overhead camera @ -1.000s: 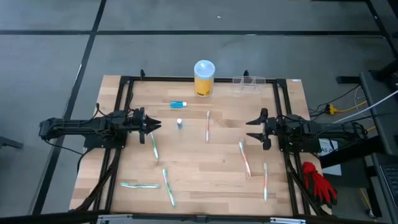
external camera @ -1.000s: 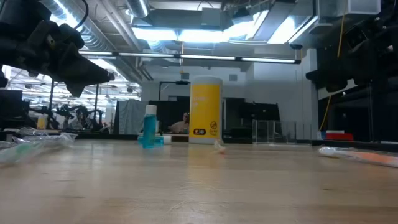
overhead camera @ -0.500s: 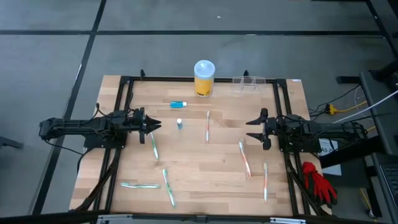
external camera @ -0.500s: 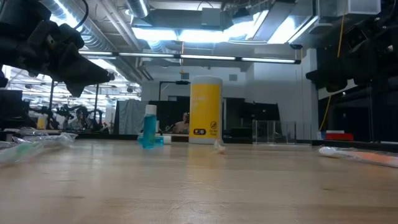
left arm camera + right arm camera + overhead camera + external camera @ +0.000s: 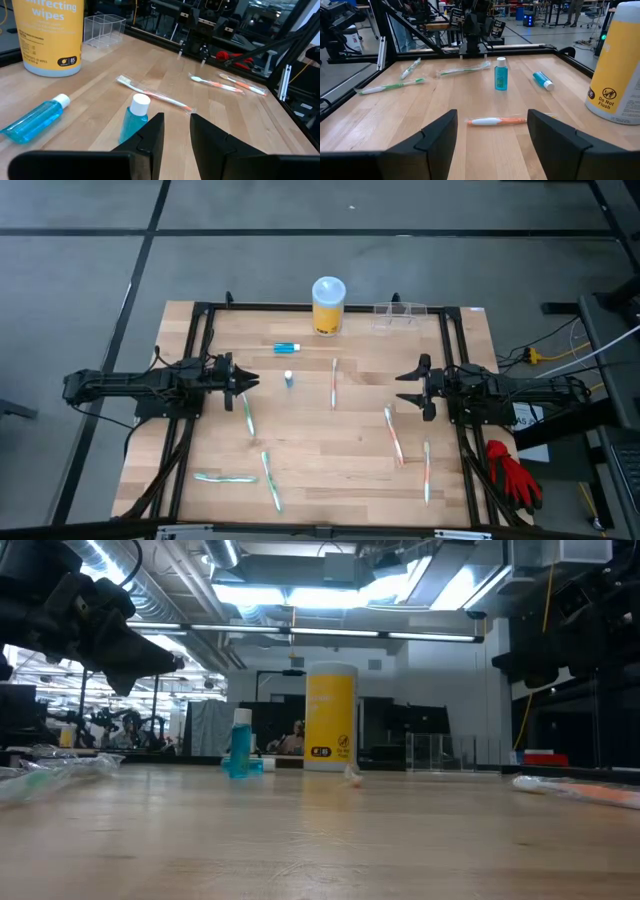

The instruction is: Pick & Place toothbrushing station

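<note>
The toothbrushing station (image 5: 398, 315), a low clear plastic holder, stands on its base at the table's far edge, right of the yellow canister (image 5: 328, 305); it also shows in the left wrist view (image 5: 104, 29) and the low view (image 5: 437, 750). My left gripper (image 5: 254, 381) hovers at the table's left side, pointing right, its fingers (image 5: 176, 132) a little apart with nothing between them. My right gripper (image 5: 400, 387) hovers at the right side, pointing left, wide open (image 5: 492, 135) and empty. Both are far from the station.
A small blue bottle (image 5: 288, 379) stands upright mid-table and another (image 5: 287, 348) lies behind it. Several toothbrushes lie scattered, among them an orange one (image 5: 334, 383) in the middle and green ones (image 5: 271, 480) near the front. A red glove (image 5: 512, 472) lies off the table's right.
</note>
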`<control>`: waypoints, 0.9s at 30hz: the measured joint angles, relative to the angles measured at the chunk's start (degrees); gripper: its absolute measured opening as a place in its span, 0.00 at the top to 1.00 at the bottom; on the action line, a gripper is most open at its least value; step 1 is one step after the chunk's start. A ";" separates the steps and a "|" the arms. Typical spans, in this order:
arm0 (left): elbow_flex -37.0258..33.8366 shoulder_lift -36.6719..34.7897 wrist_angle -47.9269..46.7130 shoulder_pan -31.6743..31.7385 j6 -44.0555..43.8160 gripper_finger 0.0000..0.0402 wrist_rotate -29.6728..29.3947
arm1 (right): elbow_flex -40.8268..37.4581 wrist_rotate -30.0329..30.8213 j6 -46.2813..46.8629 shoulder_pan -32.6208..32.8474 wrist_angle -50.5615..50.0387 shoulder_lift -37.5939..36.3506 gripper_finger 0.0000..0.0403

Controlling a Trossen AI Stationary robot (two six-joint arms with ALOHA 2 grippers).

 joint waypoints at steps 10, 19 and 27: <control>0.00 0.02 0.00 0.00 0.00 0.78 0.00 | 0.00 0.30 0.07 0.02 3.49 0.00 0.40; 0.00 0.00 0.00 0.00 0.00 0.78 0.02 | 0.02 14.02 35.27 -0.04 20.76 0.00 0.40; 0.02 0.02 0.00 0.00 0.00 0.78 0.01 | 0.02 22.77 63.50 -0.01 21.33 0.00 0.40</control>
